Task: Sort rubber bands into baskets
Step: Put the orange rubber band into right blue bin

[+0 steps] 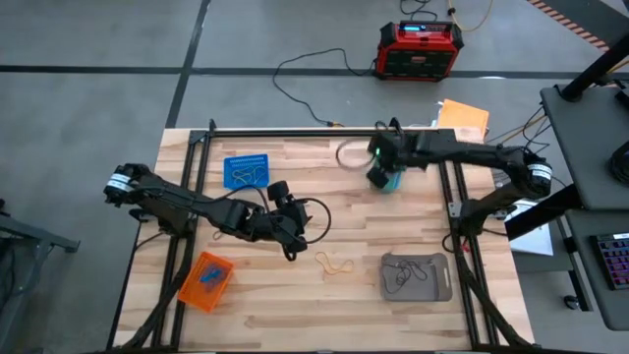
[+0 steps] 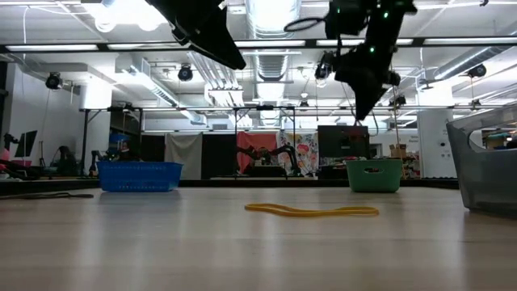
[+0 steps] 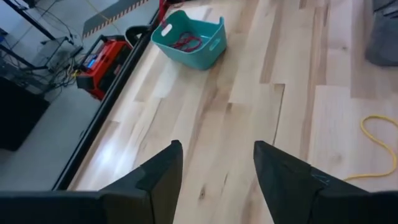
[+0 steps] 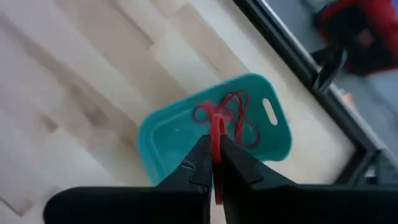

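Over the far right part of the wooden surface (image 1: 295, 295), my right pincer (image 4: 214, 163) hangs above the teal basket (image 4: 168, 134), clenched on a red-brown rubber band (image 4: 216, 142) that stands up between its tips; more red-brown bands (image 4: 233, 115) lie tangled inside that basket. My left pincer (image 3: 217, 165) is near the middle of the surface, its fingers (image 3: 158, 177) spread apart and gripping nothing, bare wood showing between them. A yellow-tan rubber band (image 1: 334, 263) lies flat on the surface just to the right of my left pincer, between it and the grey basket (image 1: 437, 278), which sits near the front right and holds a few dark loops. The blue basket (image 1: 246, 171) rests toward the far left with yellow-tan bands in it, and the orange basket (image 1: 205, 281) sits tilted at the front left, with blue bands inside. Beyond the surface's far edge a red-and-black box (image 1: 420, 49) stands on the floor.
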